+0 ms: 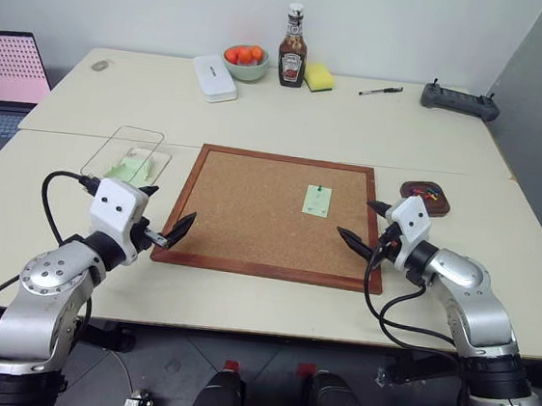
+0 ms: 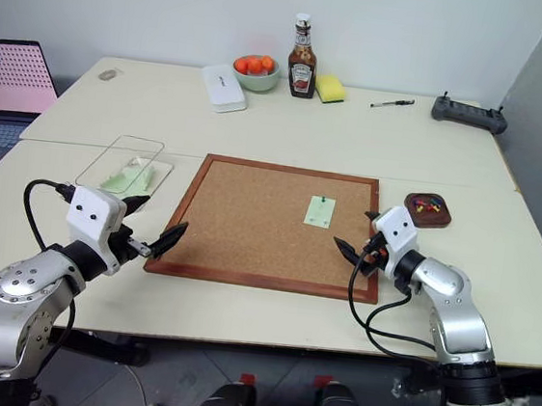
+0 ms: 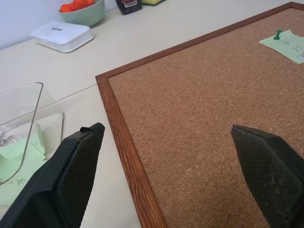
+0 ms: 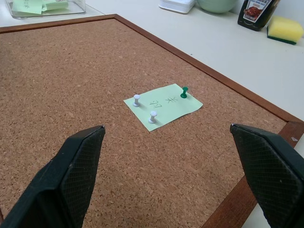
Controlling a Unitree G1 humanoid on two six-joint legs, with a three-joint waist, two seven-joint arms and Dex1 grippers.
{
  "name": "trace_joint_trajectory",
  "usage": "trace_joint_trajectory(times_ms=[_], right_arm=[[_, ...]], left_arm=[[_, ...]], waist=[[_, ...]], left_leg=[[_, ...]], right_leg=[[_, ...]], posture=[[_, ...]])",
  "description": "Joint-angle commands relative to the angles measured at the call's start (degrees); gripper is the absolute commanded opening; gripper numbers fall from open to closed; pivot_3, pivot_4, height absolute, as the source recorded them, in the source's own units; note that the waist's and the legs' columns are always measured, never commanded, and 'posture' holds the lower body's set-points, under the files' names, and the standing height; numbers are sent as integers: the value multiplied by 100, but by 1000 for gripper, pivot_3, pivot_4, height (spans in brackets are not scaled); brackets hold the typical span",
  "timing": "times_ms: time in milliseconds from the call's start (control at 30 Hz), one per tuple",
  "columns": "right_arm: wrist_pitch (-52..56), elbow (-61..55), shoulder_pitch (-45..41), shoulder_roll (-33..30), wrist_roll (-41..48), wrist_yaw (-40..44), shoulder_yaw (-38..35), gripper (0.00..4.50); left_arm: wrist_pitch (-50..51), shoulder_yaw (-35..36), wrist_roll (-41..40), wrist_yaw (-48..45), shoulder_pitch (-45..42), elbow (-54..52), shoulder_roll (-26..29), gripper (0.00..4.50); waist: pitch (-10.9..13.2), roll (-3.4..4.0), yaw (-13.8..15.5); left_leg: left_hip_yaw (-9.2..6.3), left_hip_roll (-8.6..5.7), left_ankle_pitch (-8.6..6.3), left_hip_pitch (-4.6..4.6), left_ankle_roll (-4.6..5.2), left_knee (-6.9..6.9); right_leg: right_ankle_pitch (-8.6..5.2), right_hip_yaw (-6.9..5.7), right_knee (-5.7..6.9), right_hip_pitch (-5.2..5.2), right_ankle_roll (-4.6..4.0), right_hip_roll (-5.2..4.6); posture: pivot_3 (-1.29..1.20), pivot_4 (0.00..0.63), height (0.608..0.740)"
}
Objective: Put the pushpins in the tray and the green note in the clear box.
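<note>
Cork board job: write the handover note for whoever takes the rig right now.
Left gripper: open, holding nothing, at the cork board's near left corner.
Right gripper: open, holding nothing, over the board's right edge, facing the note.
Green note: on the board, pinned by one green pushpin and two white pushpins.
Tray: right of the board, already holds several coloured pins.
Clear box: left of the board, open-topped, green slips inside.
Done: some pins and slips put away.
Left: pull three pins, tray them, move the note to the box.
</note>
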Motion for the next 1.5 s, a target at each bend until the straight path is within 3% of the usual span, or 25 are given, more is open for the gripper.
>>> trace_joint_trajectory(times_ms=[33, 1500], right_arm=[[-144, -67, -33, -34, 45, 14, -138, 4469], [-130, -133, 32, -30, -3, 3, -123, 4469]], left_arm=[[-190, 102, -63, -89, -31, -134, 78, 4500], [130, 109, -519, -280, -57, -471, 85, 4500]], waist=[[0, 0, 1], [0, 0, 0]], left_leg=[[0, 0, 0, 0, 0, 0], [0, 0, 0, 1, 0, 0]], right_leg=[[0, 0, 0, 0, 0, 0], [1, 0, 1, 0, 1, 0]], posture=[[0, 150, 740], [0, 150, 740]])
